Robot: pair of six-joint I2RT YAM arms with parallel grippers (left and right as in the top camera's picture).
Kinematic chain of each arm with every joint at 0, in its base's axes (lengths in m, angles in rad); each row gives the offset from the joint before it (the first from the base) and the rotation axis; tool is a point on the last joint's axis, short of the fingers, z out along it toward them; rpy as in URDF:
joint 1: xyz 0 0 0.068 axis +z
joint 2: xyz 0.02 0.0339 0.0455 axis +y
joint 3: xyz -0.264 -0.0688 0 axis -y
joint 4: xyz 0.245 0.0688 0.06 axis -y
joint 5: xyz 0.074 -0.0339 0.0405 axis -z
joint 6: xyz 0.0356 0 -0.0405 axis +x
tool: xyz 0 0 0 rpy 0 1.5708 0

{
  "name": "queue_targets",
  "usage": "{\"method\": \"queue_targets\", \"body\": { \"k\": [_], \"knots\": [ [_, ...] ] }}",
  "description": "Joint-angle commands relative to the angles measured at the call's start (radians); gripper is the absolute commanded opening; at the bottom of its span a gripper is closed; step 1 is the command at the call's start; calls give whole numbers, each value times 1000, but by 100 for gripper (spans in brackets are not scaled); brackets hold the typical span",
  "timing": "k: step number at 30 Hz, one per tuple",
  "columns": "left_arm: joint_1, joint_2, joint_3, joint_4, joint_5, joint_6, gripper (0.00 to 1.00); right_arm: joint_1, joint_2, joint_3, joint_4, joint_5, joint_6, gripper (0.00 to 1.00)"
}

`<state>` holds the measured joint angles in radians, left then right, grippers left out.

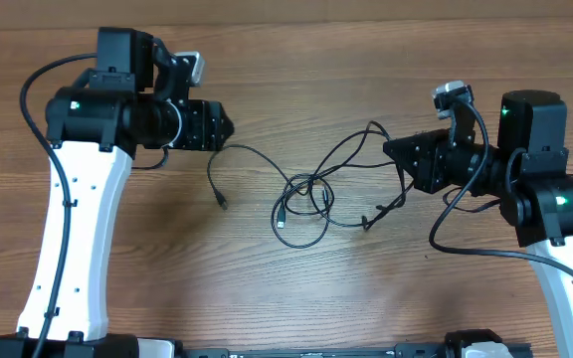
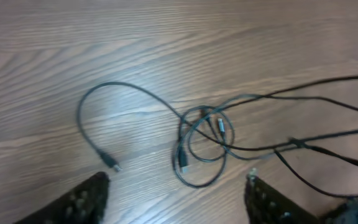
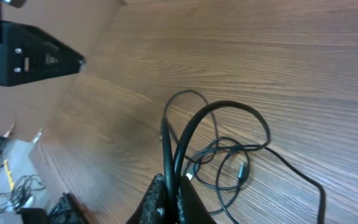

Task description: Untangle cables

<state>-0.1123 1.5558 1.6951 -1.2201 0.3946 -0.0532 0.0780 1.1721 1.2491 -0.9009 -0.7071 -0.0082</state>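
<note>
1. Cables lie in a loose black tangle near the middle of the worktop, where several thin loops cross over one another between the two arms.
2. One strand curves out to the left of the knot and ends in a small plug lying flat on the wood. A second plug sits at the lower left edge of the tangle.
3. Further strands leave the knot to the right. One climbs toward the right arm, and another trails lower, with a small dark lump on it too small to identify.
4. The right fingers are closed on the cables. In the right wrist view, strands rise from the tangle and disappear between the pinched tips at the bottom edge, and one loop arches up off the wood.
5. The left fingers are spread wide and hold nothing. They are above the worktop, up and to the left of the tangle and apart from it. In the left wrist view, the knot and the left-hand plug lie on the wood ahead of the gap between the two tips.
6. The left arm and right arm, each white with black joints, reach in from opposite sides with their tips pointing toward the centre.
</note>
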Motion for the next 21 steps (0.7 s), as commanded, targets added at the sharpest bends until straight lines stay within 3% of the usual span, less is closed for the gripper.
{"method": "queue_targets", "body": {
  "k": [1,7,18,21],
  "knots": [
    [-58,2,9,21,120,14,76,-5,1,22,10,-58,-23,4],
    [-171,39,9,113,262,32,83,-5,1,22,11,-81,-23,4],
    [-355,179,9,190,240,202,78,-6,1,22,11,-80,-23,4],
    [-388,234,9,223,193,212,83,-5,1,22,11,-80,-23,4]
  ]
}}
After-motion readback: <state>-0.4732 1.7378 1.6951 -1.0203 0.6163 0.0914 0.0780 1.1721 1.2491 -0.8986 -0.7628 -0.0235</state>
